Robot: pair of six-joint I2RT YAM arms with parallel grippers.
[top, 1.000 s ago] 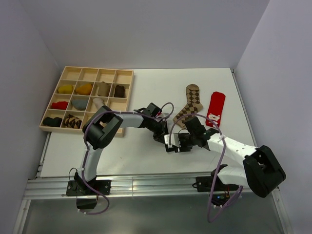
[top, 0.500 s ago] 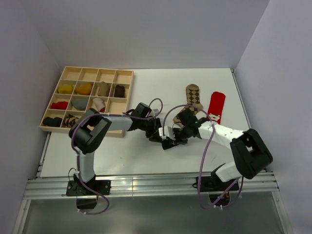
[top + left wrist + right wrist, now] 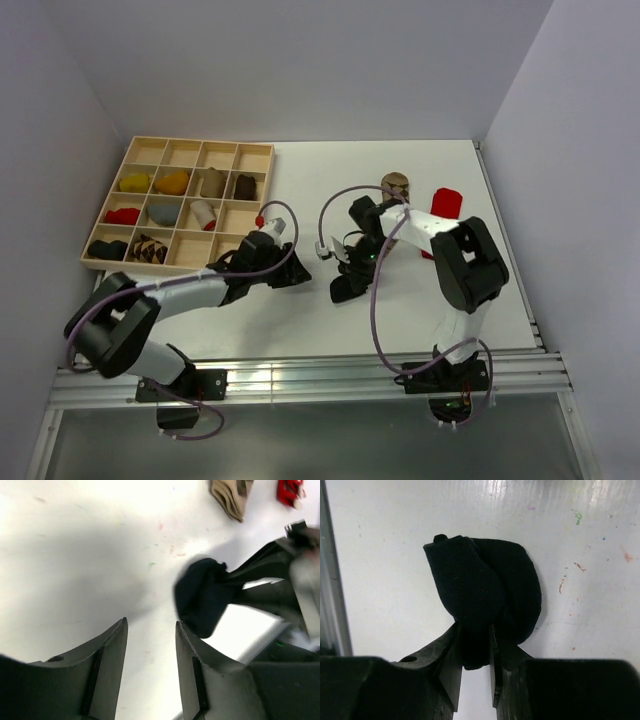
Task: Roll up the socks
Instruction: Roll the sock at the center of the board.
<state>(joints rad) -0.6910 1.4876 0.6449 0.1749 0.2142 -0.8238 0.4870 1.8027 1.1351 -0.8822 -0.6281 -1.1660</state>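
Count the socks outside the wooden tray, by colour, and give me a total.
Black sock: 1
Brown argyle sock: 1
Red sock: 1
Total: 3

Right gripper (image 3: 474,645): the bundled sock (image 3: 485,600) lies on the table (image 3: 385,545). Its near edge is pinched between the jaws and the rest lies ahead of the tips.

Left gripper (image 3: 150,645): the jaws stand parted over the table. The bundled sock lies ahead and to the right of the gap, apart from both fingers, with the right gripper on its far right side. Farther ahead and to the right lies the folded sock (image 3: 230,497), with the third sock (image 3: 290,491) to its right. The compartment tray (image 3: 180,200) sits on the table behind the left jaws.
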